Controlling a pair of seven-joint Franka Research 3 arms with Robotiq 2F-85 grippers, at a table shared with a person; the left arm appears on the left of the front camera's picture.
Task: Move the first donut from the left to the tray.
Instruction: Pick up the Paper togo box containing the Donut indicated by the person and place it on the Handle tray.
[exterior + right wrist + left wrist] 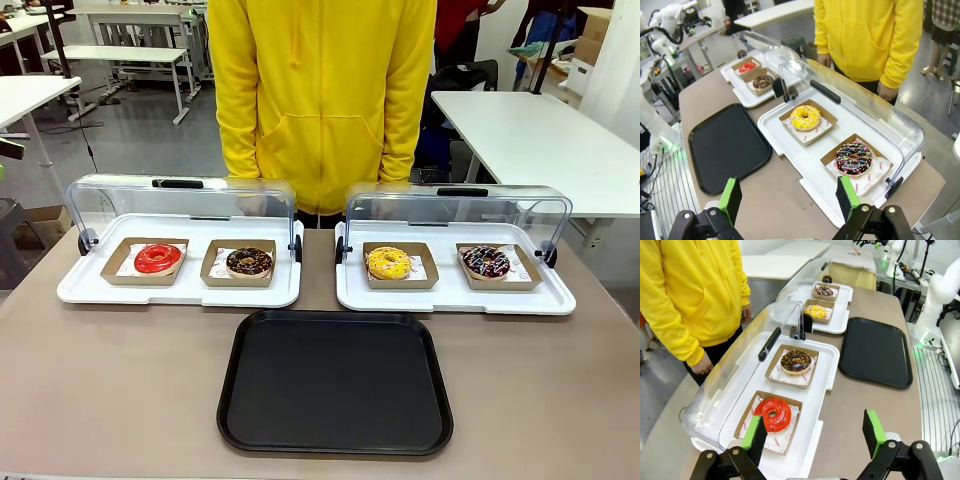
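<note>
Green-padded left gripper [814, 426] and right gripper [788, 189] hung open and empty. Glossy red-iced ring donut [158, 258] sat in its brown cardboard holder [115, 272] on the left white tray [70, 290], beyond the large black rectangular plastic tray [335, 385].

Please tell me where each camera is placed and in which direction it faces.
Front view: at the robot's edge of the table, facing across the black tray to the person in yellow.
Left wrist view: above the table's left end, looking down its length, red donut nearest; the open left gripper rises from the bottom edge.
Right wrist view: above the right end, looking the opposite way, sprinkled donut nearest; the open right gripper at the bottom.
Shared: all three show the black tray, red donut and person.
</note>
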